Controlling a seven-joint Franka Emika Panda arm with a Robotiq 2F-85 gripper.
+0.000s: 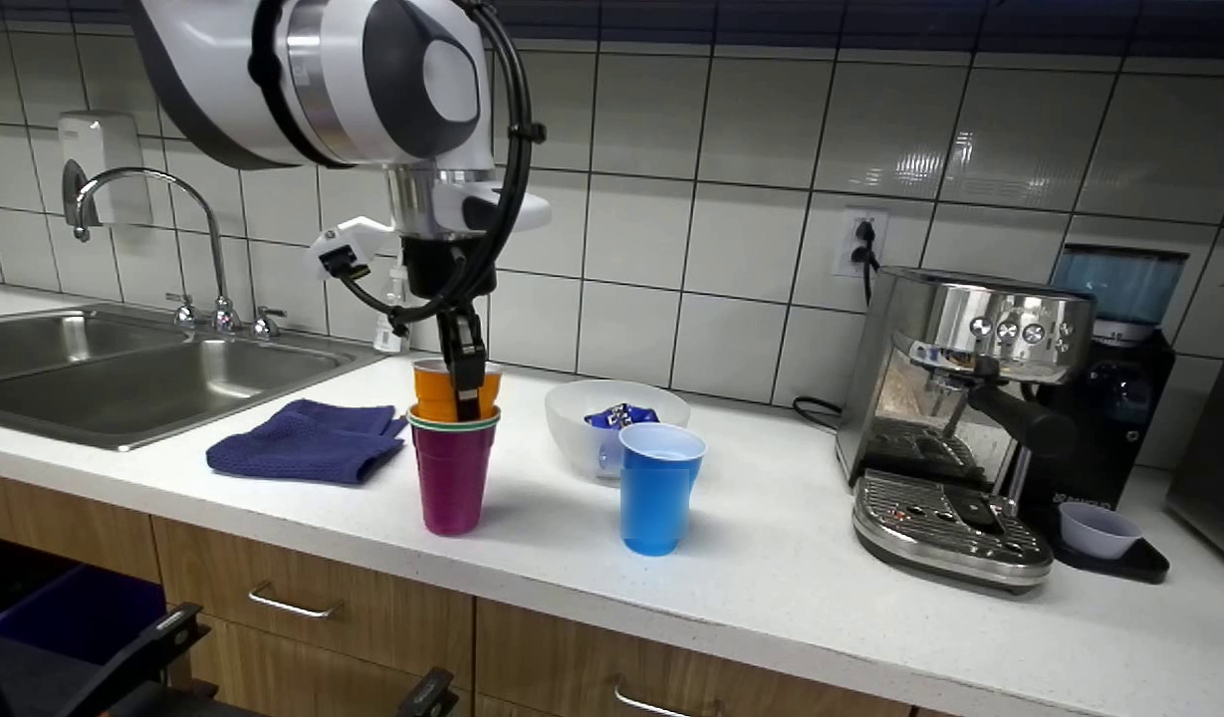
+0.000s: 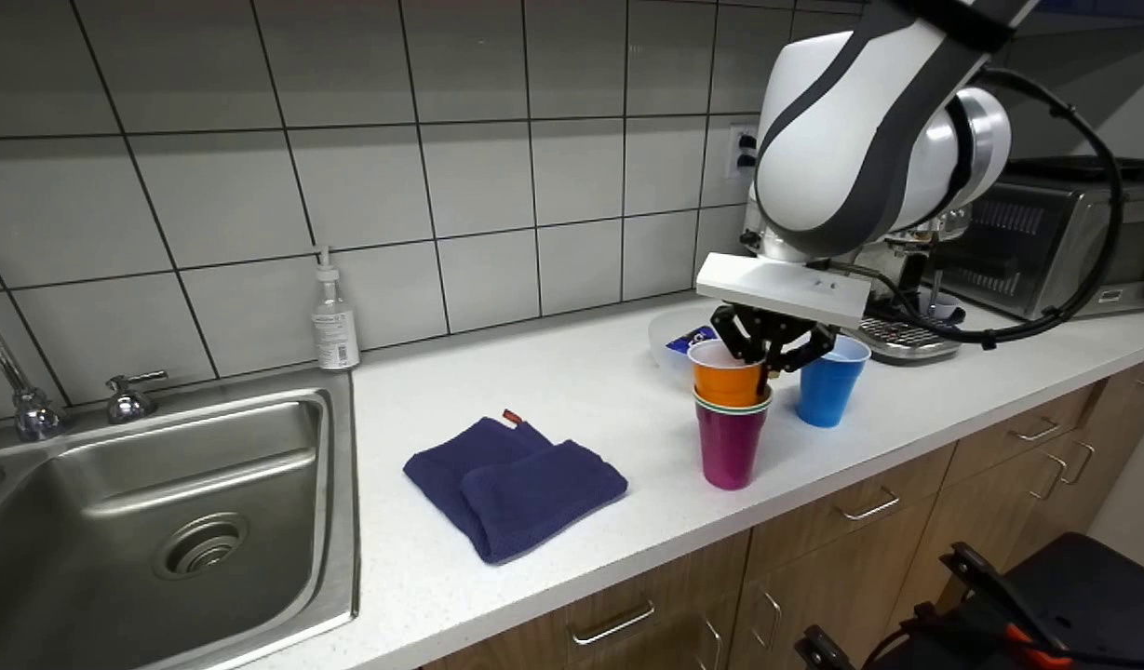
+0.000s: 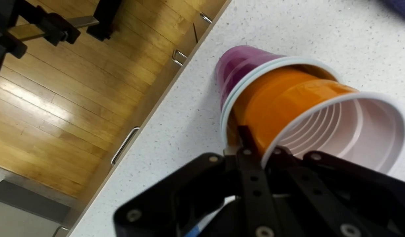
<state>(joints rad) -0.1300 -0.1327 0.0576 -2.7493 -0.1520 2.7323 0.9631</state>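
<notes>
An orange cup with a white inside sits in the top of a purple cup, in both exterior views. At the purple cup's mouth a pale green rim shows around the orange cup. My gripper comes down from above, shut on the orange cup's wall. In the wrist view one dark finger lies along the outside of the orange cup, within the purple cup's mouth. The other finger goes inside the orange cup, its tip hidden by the wall. The purple cup stands upright on the counter.
A blue cup stands beside a frosted bowl holding blue wrapped items. A folded navy cloth lies toward the sink. An espresso machine stands farther along the counter. Behind runs a tiled wall.
</notes>
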